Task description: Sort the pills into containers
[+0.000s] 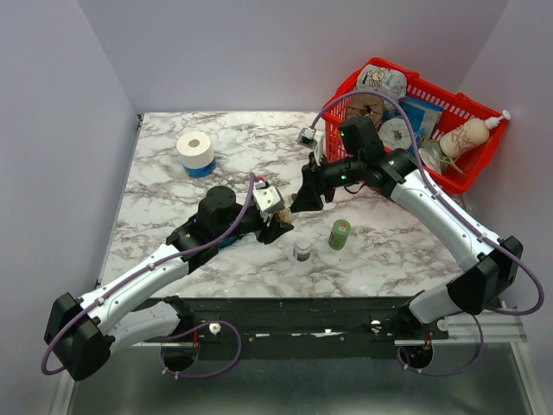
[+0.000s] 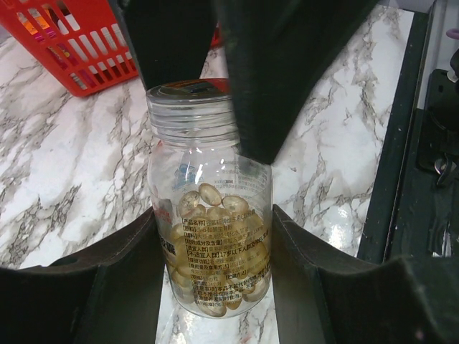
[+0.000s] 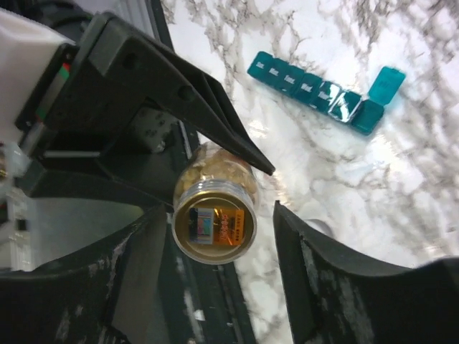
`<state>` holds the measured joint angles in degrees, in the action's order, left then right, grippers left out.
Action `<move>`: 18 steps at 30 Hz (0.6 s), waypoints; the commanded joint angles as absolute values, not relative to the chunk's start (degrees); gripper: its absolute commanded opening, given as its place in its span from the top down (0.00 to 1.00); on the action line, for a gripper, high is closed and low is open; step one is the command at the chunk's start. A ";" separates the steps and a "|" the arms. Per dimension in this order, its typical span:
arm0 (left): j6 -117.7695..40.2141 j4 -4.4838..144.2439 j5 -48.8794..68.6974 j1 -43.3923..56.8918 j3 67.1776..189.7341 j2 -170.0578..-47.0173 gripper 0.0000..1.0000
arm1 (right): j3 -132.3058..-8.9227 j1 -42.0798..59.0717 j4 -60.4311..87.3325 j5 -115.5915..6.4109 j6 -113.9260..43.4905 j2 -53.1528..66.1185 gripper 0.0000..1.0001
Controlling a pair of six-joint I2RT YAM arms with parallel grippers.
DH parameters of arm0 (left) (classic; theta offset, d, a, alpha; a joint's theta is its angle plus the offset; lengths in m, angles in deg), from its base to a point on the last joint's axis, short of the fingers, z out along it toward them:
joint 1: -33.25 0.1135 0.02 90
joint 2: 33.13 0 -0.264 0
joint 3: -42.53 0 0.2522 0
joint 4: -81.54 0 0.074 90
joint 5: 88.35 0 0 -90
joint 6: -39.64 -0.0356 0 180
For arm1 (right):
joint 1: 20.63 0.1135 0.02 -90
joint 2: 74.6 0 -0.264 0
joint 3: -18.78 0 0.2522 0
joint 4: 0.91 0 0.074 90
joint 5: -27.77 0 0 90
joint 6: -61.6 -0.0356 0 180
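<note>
A small clear bottle (image 2: 208, 179) is held above the marble table (image 2: 64, 179), and the yellowish pills (image 2: 215, 244) show through its wall. My left gripper (image 2: 215, 215) is shut on the bottle's lower body, one finger on each side. My right gripper (image 3: 219, 211) hangs over the bottle's gold top (image 3: 213, 228) and is open, with a clear gap at its right finger (image 3: 323, 272). In the top view the two grippers meet mid-table, left (image 1: 278, 226) and right (image 1: 304, 203). The containers (image 3: 315, 92), a teal strip with one end lid raised, lie beyond the bottle.
A green bottle (image 1: 339, 233) and a white bottle with a white cap (image 1: 302, 251) stand just right of the grippers. A red wire basket (image 1: 471, 156) full of items sits at the back right. A paper roll (image 1: 195, 151) stands at the back left.
</note>
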<state>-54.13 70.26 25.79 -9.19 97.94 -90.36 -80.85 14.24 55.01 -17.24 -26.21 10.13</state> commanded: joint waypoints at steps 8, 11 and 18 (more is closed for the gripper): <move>-56.68 69.90 29.14 -9.11 97.07 -89.03 1.00 | -84.89 14.26 58.90 -5.38 -13.85 10.83 0.90; -59.67 67.96 34.33 -9.11 97.07 -89.21 1.00 | -85.42 14.26 66.36 1.65 11.25 9.26 0.90; -60.82 65.84 36.98 -8.76 96.90 -88.42 1.00 | -81.90 14.52 66.82 0.62 36.46 8.80 0.82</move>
<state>-58.96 68.53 33.83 -9.19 97.61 -89.27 -81.70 13.94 66.11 -3.36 22.08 9.26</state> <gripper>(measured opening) 0.589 0.472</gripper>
